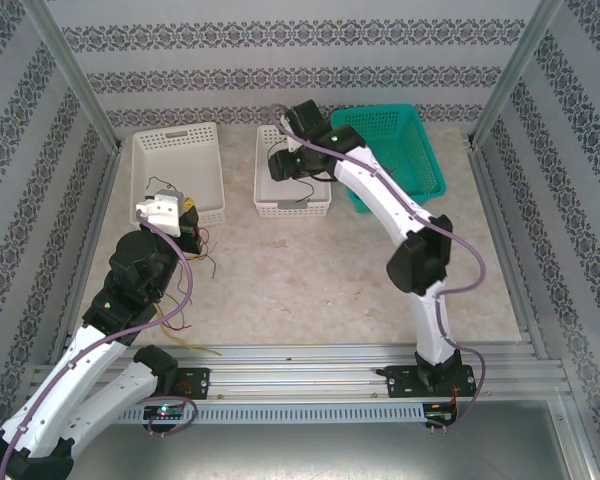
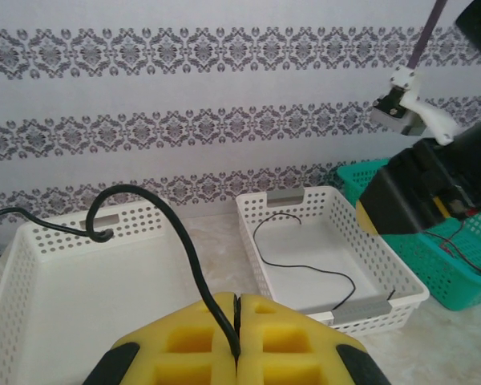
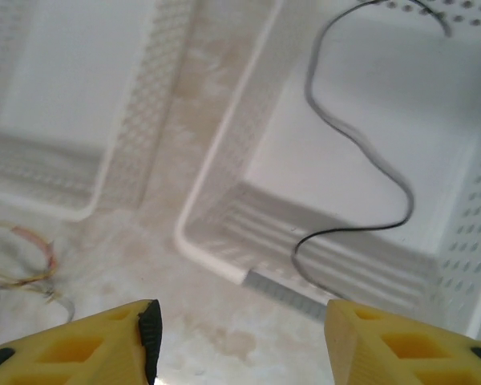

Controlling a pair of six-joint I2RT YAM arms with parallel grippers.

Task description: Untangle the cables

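My left gripper (image 2: 237, 298) is shut on a black cable (image 2: 176, 233), which arcs up and left from the yellow pads over the left white basket (image 2: 40, 237). From above, the left gripper (image 1: 187, 222) hangs at that basket's near right corner. Thin red, yellow and dark cables (image 1: 208, 252) lie loose on the table just beside it. My right gripper (image 3: 239, 321) is open with nothing between its fingers, hovering over the near edge of the middle white basket (image 3: 224, 257). A second black cable (image 3: 345, 128) lies curled inside that basket. The red and yellow wires (image 3: 32, 261) show at the left.
A teal basket (image 1: 425, 150) stands at the back right, next to the middle white basket (image 1: 263, 170). A yellow wire (image 1: 180, 318) trails toward the metal rail (image 1: 330, 355) at the near edge. Patterned walls close the back and sides.
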